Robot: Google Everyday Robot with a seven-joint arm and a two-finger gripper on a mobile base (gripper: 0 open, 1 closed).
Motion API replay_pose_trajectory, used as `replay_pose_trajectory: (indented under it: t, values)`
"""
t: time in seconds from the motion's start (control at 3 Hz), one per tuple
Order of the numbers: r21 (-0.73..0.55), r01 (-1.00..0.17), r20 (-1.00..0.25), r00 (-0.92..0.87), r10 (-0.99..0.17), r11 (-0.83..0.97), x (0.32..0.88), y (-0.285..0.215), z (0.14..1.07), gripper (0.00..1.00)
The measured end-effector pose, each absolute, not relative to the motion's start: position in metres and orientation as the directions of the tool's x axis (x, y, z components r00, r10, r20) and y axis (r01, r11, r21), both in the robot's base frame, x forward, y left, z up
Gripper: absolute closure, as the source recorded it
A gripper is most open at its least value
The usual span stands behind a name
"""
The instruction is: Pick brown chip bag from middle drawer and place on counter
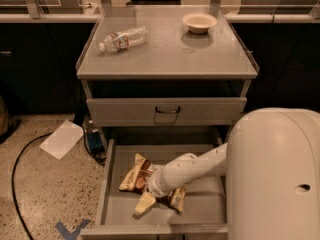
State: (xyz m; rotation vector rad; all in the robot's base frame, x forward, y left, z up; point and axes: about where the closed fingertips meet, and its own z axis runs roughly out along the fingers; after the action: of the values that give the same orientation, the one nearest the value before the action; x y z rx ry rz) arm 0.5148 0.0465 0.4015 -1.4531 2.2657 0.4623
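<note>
From the camera view, the brown chip bag [134, 176] lies flat in the open middle drawer [202, 206], a bit left of the middle and nearer the front than the back. The bag looks light, soft and crinkly, and its skin looks slippery, so a hard squeeze could crush the chips. The best place to hold it is likely a flat end or a fold of the bag, not the puffy middle. The claw [150, 196] is down in the drawer, right on top of the bag, with the white arm coming in from the right and hiding the bag's middle. I cannot tell if the claw is spread or pinching the bag. The counter [165, 59] is up above, with a clear plastic bottle [122, 38] on its far left and a small bowl [199, 22] on its far right.
</note>
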Motion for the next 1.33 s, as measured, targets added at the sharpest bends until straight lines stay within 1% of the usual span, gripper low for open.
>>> replay_pose_trajectory:
  t: [0.33,0.67,1.0,1.33]
  values:
    - [-0.03,-0.899,-0.513,-0.361,-0.778,0.437,0.554,0.035,0.416,0.0]
    - [-0.073,-0.877,-0.497,-0.381,-0.78,0.475,0.579,0.013,0.416,0.0]
    - [-0.031,-0.857,-0.486,-0.437,-0.756,0.515,0.575,-0.001,0.391,0.0]
    - [0.064,-0.854,-0.493,-0.478,-0.727,0.517,0.556,0.012,0.359,0.0]
